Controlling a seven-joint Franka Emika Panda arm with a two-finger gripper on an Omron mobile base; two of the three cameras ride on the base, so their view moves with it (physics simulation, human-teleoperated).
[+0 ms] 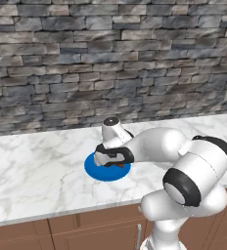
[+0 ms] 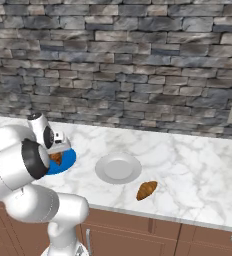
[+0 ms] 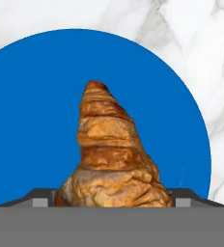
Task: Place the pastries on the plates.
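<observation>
Item, nearest: croissant (image 3: 111,159), golden-brown and ridged, clamped at its thick middle between the finger tips of the gripper (image 3: 113,200), hanging over the blue plate (image 3: 32,120). Likely light, flaky, crushable; hold gently at the middle. Beyond: white plate (image 2: 118,168) bare, second croissant (image 2: 147,190) on the counter (image 2: 198,175) just beside it.

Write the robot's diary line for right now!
gripper: shut on croissant | over blue plate | second croissant: on counter | white plate: bare
</observation>
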